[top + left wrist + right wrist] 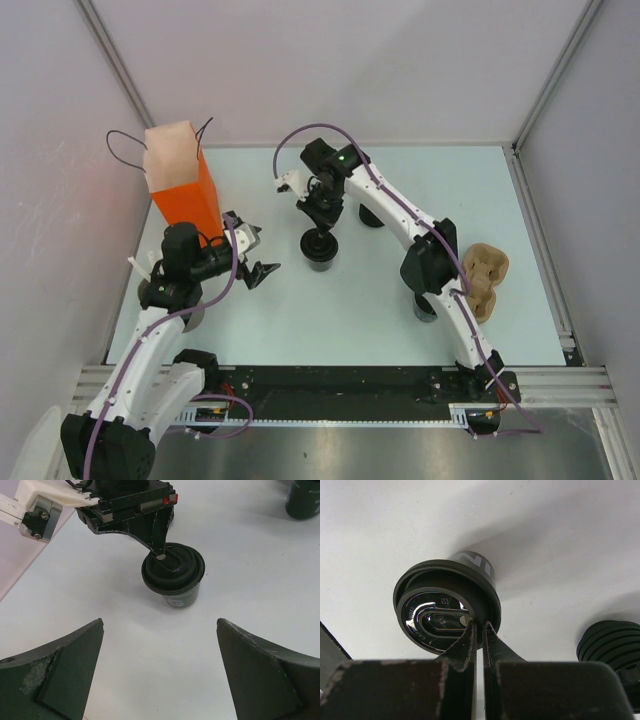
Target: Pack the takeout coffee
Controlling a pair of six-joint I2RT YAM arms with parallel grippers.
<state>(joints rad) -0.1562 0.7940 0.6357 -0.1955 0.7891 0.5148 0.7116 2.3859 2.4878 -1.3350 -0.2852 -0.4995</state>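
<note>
The right gripper (477,626), jaws shut, touched the lid (181,569) on top of the upright takeout coffee (321,254). The left gripper (258,255), jaws wide open, was near it.

A pale table (300,320) was seen from above. At its back left, an orange paper bag (185,190) with black cord handles was stood upright, its mouth open. Near the middle, the takeout coffee (321,250) was set upright with its black lid on. A second dark cup (372,216) was placed just behind it to the right, partly hidden. By the right edge, a brown cardboard cup carrier (487,280) was laid, and another dark cup (426,306) was stood near it, mostly hidden.
</note>
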